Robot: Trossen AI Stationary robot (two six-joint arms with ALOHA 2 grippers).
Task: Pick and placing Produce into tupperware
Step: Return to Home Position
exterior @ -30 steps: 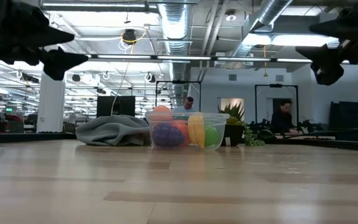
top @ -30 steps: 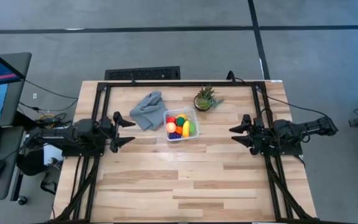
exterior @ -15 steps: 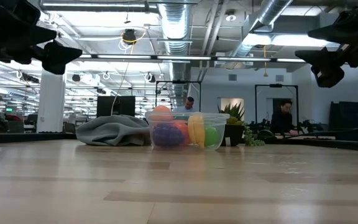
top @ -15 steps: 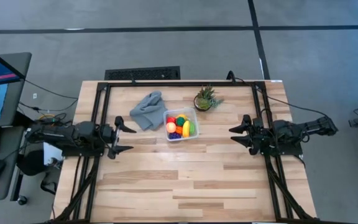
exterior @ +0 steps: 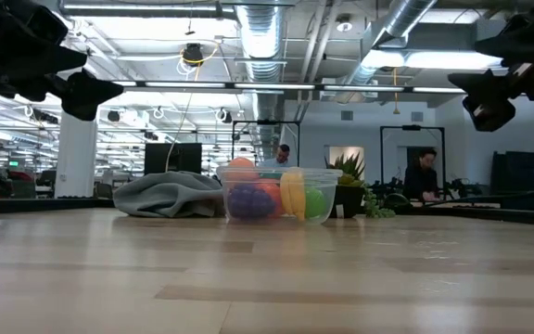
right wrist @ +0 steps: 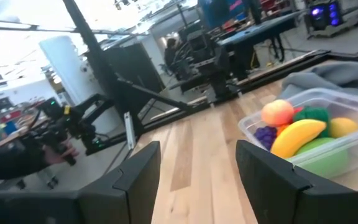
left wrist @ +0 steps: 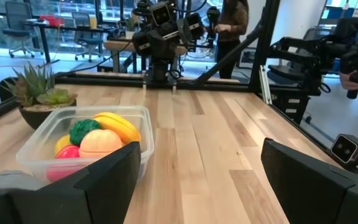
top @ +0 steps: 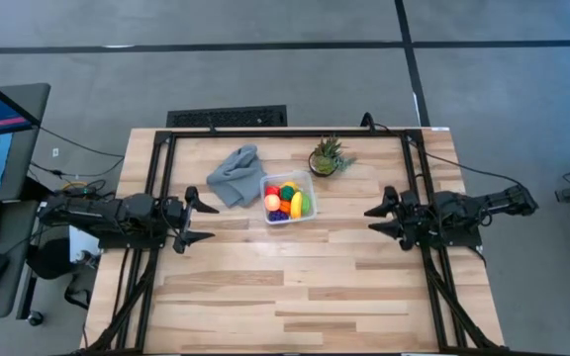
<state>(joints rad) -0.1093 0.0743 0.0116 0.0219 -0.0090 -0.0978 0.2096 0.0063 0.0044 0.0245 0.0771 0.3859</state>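
While both arms hang over the counter's [top: 295, 287] side edges, the tupperware [top: 310, 181] sits near the back edge, about midway between the left and right edges. The produce [top: 287, 201] is piled inside it: a yellow banana [right wrist: 297, 137], a peach-coloured piece [right wrist: 277, 113], and green, red and purple pieces. The left gripper [top: 211, 222] hovers by the left edge, fingers spread apart and empty. The right gripper [top: 369, 220] hovers by the right edge, likewise spread and empty. A grey cloth [top: 234, 175] lies just beside the tupperware on its left-edge side. A potted plant [top: 327, 156] stands near the middle of the back edge.
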